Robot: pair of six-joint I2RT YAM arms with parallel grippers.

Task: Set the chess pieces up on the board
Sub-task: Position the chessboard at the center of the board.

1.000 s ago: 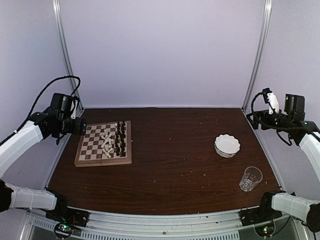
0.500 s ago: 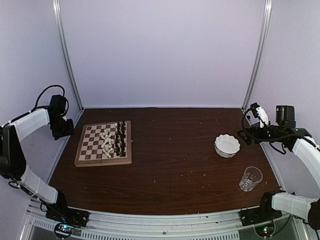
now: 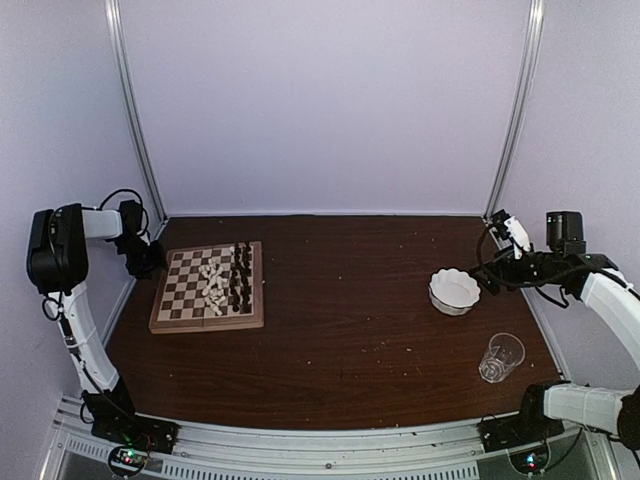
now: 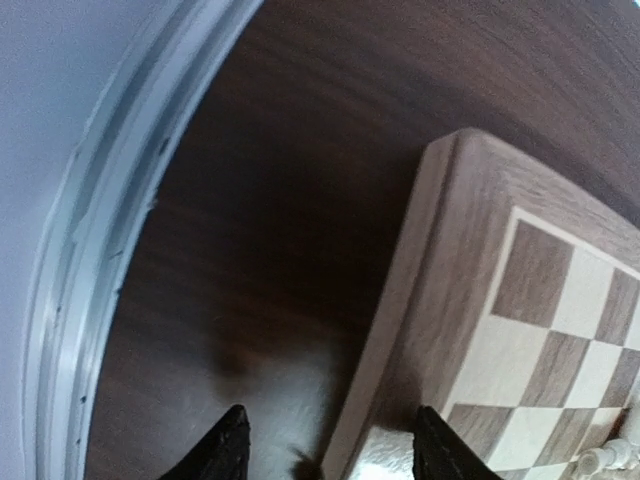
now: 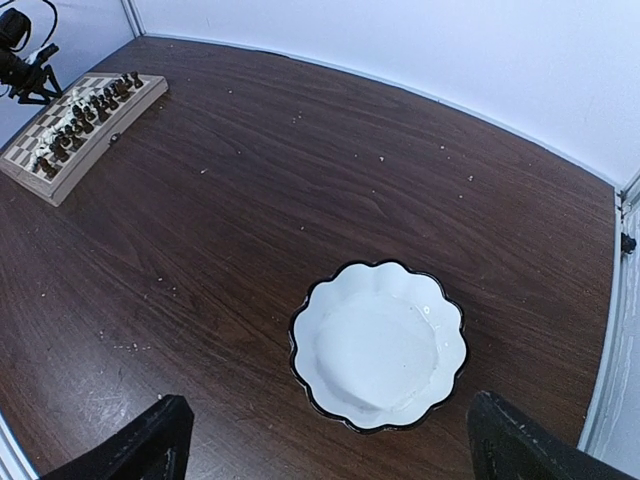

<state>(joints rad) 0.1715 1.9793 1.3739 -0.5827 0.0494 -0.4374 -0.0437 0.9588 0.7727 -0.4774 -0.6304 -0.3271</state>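
The board [image 3: 190, 300] lies at the far left of the table. Cream-white chess pieces [image 3: 211, 281] lie in a heap near its middle, and dark chess pieces [image 3: 241, 277] stand in rows along its right side. My left gripper [image 3: 148, 262] is low at the board's far left corner. In the left wrist view it [image 4: 335, 452] is open and empty, its jaws straddling the edge of the board's tan border [image 4: 440, 290]. My right gripper [image 3: 488, 268] is open and empty above the white scalloped bowl [image 5: 380, 345].
The white bowl [image 3: 454, 290] is empty and sits right of centre. A clear glass [image 3: 501, 357] stands near the front right. An aluminium rail [image 4: 110, 230] runs along the table's left edge beside the left gripper. The board also shows far left in the right wrist view [image 5: 80, 125].
My left arm has folded back and the gripper has dropped to the board's far left corner. My right gripper has moved left and down toward the bowl.
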